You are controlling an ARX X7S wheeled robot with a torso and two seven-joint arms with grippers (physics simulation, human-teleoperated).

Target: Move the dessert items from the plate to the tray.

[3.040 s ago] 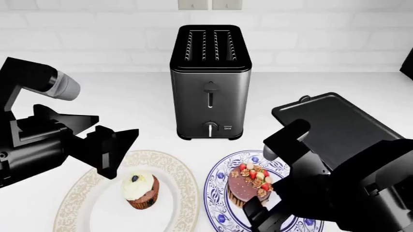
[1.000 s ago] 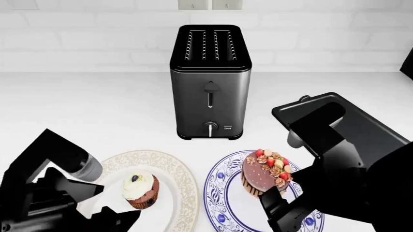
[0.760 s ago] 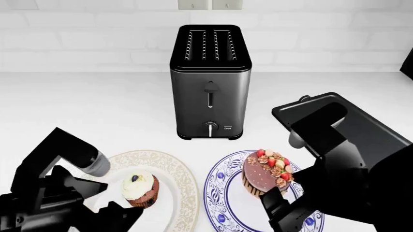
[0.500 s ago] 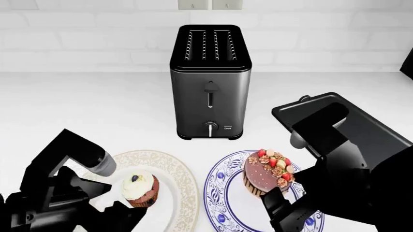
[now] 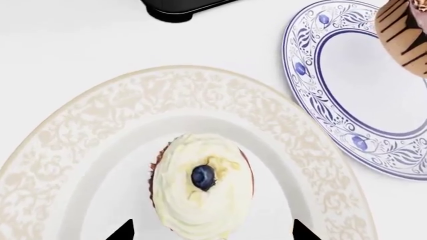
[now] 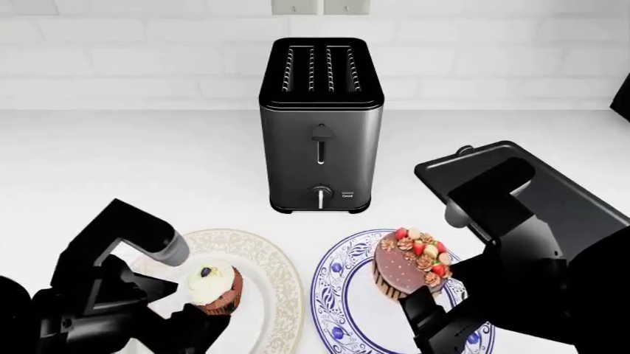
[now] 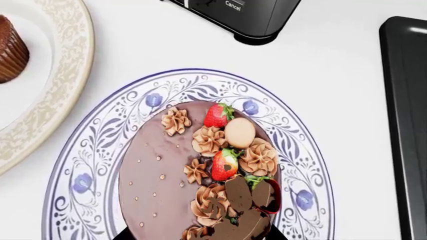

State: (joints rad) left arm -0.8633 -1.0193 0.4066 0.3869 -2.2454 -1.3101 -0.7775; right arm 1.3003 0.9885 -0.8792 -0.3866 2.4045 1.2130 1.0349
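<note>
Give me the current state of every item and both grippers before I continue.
Cupcake: upright on the cream plate, between the left gripper fingertips.
Chocolate cake: raised and tilted over the blue plate, held by the right gripper.
Tray: flat on the counter, no dessert visible on it.
Toaster: upright, slots empty.

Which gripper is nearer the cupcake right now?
Left. The left gripper straddles the cupcake on the cream plate; the right gripper is at the chocolate cake on the blue plate.
</note>
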